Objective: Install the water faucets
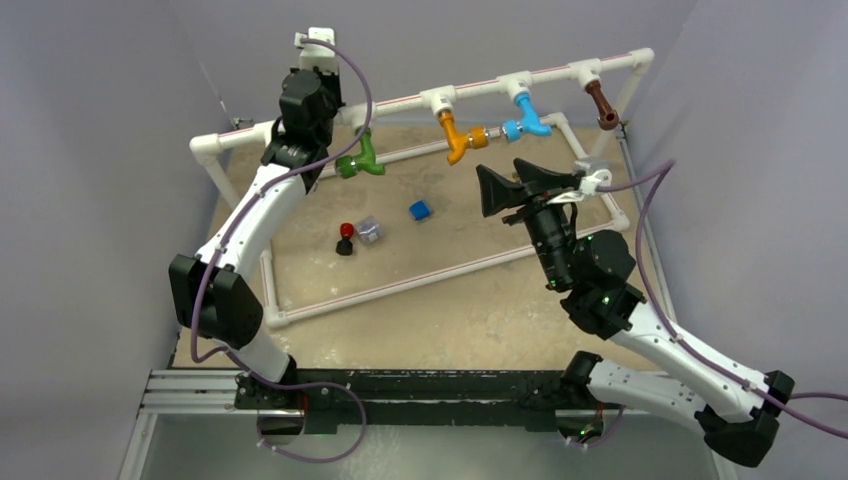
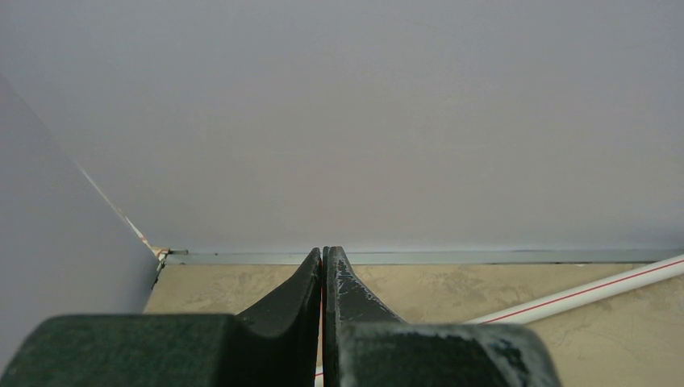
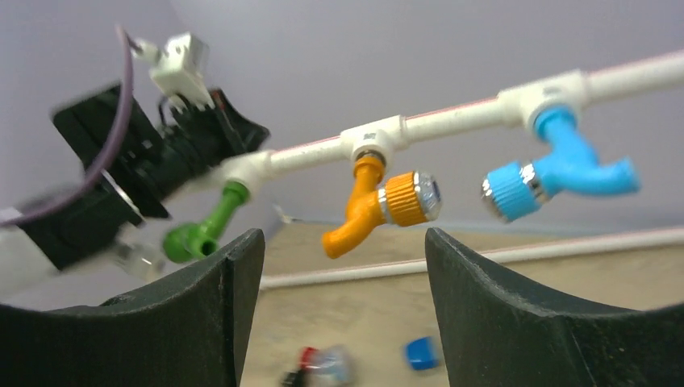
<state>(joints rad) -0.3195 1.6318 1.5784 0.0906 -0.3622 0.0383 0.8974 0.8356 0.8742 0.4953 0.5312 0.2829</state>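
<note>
Four water faucets hang from tees on the raised white pipe rail (image 1: 480, 88): green (image 1: 360, 161), orange (image 1: 455, 139), blue (image 1: 528, 118) and brown (image 1: 602, 104). The right wrist view shows the green (image 3: 203, 231), orange (image 3: 364, 214) and blue (image 3: 558, 165) ones. My left gripper (image 1: 312, 80) is up at the rail just left of the green faucet's tee; its jaws (image 2: 323, 251) are shut and empty, pointing at the back wall. My right gripper (image 1: 515, 185) is open and empty, in the air in front of the orange faucet (image 3: 343, 238).
A blue cap (image 1: 420, 210), a clear grey piece (image 1: 369, 231) and a small red-and-black piece (image 1: 345, 239) lie on the tan table inside the low pipe frame (image 1: 400, 285). Walls close in at the back and both sides.
</note>
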